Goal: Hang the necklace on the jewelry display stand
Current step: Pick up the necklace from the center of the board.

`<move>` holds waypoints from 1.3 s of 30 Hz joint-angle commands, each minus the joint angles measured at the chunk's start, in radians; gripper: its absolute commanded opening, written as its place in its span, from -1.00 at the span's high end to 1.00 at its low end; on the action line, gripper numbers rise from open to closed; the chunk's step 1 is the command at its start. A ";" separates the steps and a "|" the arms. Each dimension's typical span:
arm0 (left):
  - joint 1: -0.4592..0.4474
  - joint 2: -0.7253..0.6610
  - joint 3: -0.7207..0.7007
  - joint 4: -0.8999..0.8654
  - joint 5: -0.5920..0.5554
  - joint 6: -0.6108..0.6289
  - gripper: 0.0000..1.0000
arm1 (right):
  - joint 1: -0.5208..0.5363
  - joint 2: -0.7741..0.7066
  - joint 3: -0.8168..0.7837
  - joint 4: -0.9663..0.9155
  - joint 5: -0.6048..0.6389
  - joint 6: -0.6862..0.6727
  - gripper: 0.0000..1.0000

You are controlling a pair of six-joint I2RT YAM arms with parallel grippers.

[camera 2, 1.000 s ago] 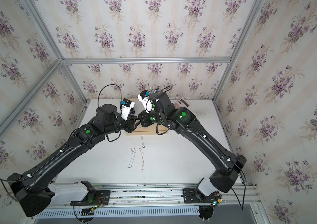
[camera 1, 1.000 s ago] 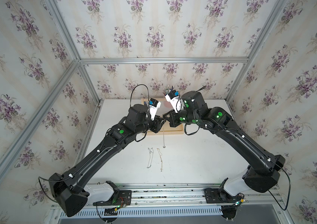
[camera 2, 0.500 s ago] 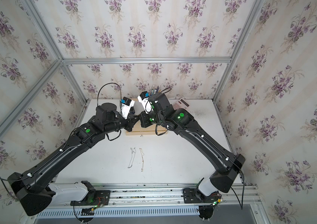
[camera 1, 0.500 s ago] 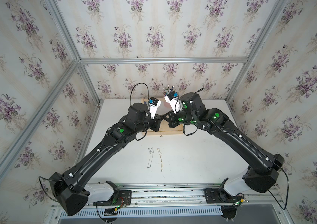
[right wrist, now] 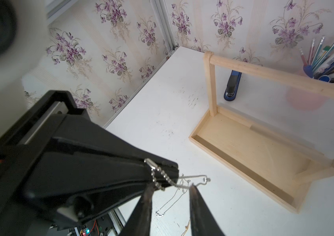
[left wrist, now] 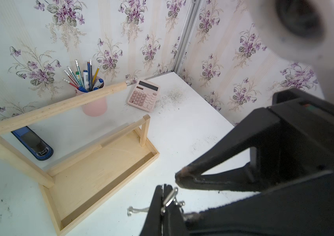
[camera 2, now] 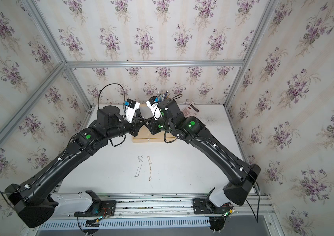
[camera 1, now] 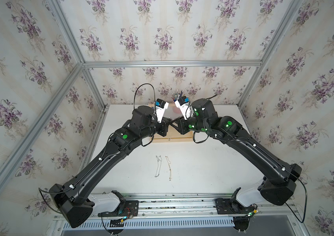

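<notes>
**Item:** necklace (left wrist: 170,197), fine silver chain with a small clasp

**Location:** in the air on the robot's side of the jewelry display stand (left wrist: 100,173), on no bar. In both top views a thin strand hangs down over the front edge of the tray.

**Hold:** left jaws clenched on the clasp end. Right jaws parted and grasping nothing, with the chain only lying across one fingertip (right wrist: 195,198). Whether the clasp is fastened into a loop cannot be told.

**Hazards, judged from this position:**
1. **Slip:** the chain rests loose on that fingertip. A tilt or jolt would probably let it slide off, leaving one limp strand too narrow to pass over the free end of the top bar (left wrist: 57,108).
2. **Strain:** the tips of the two arms sit nearly touching. Drawing them apart with a link caught could stretch or snap so thin a chain.
3. **Snag:** small links may catch on a jaw edge at release and drag the necklace back off the bar.
4. **Knock:** the stand looks light. A nudge to bar or post could shift it or tip it toward the pink pen cup (left wrist: 95,106) just behind.
5. **Tangle:** two other chains (camera 1: 157,166) lie on the surface (left wrist: 182,126), well apart from the stand. A low-hanging strand carried over them could foul them
</notes>
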 commanded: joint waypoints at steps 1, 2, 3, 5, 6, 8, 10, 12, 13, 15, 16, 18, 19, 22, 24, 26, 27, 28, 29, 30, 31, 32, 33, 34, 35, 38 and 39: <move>-0.002 -0.006 0.022 0.025 0.037 0.018 0.97 | -0.002 -0.005 -0.020 0.034 0.009 0.011 0.37; -0.002 -0.006 0.028 0.020 0.042 0.022 0.97 | -0.002 -0.006 -0.024 0.040 0.013 0.014 0.37; -0.002 -0.007 0.030 0.015 0.044 0.024 0.97 | -0.002 -0.004 -0.026 0.045 0.017 0.016 0.37; -0.002 -0.009 0.033 0.008 0.045 0.029 0.97 | -0.002 -0.001 -0.030 0.057 0.028 0.018 0.37; -0.002 -0.010 0.033 0.008 0.045 0.032 0.97 | -0.002 -0.001 -0.034 0.060 0.038 0.018 0.38; -0.002 -0.013 0.035 0.002 0.047 0.034 0.97 | -0.002 0.001 -0.042 0.068 0.059 0.015 0.40; -0.002 -0.015 0.039 -0.004 0.044 0.037 0.97 | -0.002 0.005 -0.049 0.073 0.068 0.013 0.41; -0.001 -0.018 0.040 -0.010 0.036 0.041 0.96 | -0.002 0.009 -0.057 0.071 0.065 0.014 0.42; -0.002 -0.018 0.043 -0.013 0.031 0.042 0.97 | -0.002 0.010 -0.067 0.076 0.062 0.016 0.43; -0.002 -0.018 0.048 -0.020 0.027 0.044 0.96 | -0.002 0.004 -0.087 0.085 0.055 0.019 0.43; -0.002 -0.017 0.050 -0.021 0.029 0.045 0.96 | -0.001 0.000 -0.100 0.095 0.051 0.020 0.43; -0.002 -0.013 0.058 -0.024 0.027 0.046 0.96 | -0.002 -0.004 -0.117 0.111 0.044 0.022 0.43; -0.002 -0.010 0.060 -0.025 0.026 0.045 0.96 | -0.002 -0.005 -0.122 0.113 0.042 0.024 0.44; -0.002 -0.003 0.072 -0.032 0.020 0.047 0.96 | -0.002 -0.009 -0.138 0.115 0.039 0.024 0.45; -0.002 0.001 0.077 -0.031 0.022 0.048 0.95 | -0.002 -0.020 -0.158 0.125 0.044 0.021 0.45; -0.002 0.007 0.084 -0.036 0.024 0.049 0.95 | -0.002 -0.031 -0.173 0.136 0.052 0.021 0.45; -0.002 0.010 0.087 -0.037 0.024 0.050 0.95 | -0.002 -0.033 -0.171 0.137 0.052 0.021 0.45; -0.002 0.014 0.091 -0.039 0.027 0.051 0.95 | -0.001 -0.036 -0.172 0.140 0.051 0.021 0.45; -0.002 0.015 0.093 -0.040 0.030 0.051 0.95 | -0.002 -0.039 -0.176 0.147 0.050 0.021 0.45; -0.001 0.018 0.096 -0.041 0.032 0.050 0.95 | -0.002 -0.044 -0.182 0.156 0.051 0.021 0.45; -0.002 0.020 0.096 -0.042 0.035 0.050 0.94 | -0.002 -0.049 -0.189 0.166 0.051 0.019 0.45; -0.002 0.021 0.097 -0.043 0.036 0.050 0.94 | -0.002 -0.052 -0.194 0.177 0.056 0.017 0.45; -0.002 0.023 0.096 -0.043 0.039 0.048 0.94 | -0.002 -0.053 -0.197 0.184 0.062 0.015 0.45; -0.002 0.023 0.096 -0.043 0.041 0.048 0.94 | -0.002 -0.053 -0.199 0.190 0.069 0.012 0.45; -0.002 0.025 0.097 -0.043 0.042 0.047 0.94 | -0.002 -0.052 -0.198 0.195 0.074 0.009 0.45; -0.003 0.025 0.100 -0.045 0.053 0.048 0.94 | -0.002 -0.049 -0.196 0.208 0.093 0.000 0.45; -0.002 0.025 0.101 -0.048 0.057 0.050 0.94 | -0.002 -0.047 -0.196 0.212 0.099 -0.002 0.45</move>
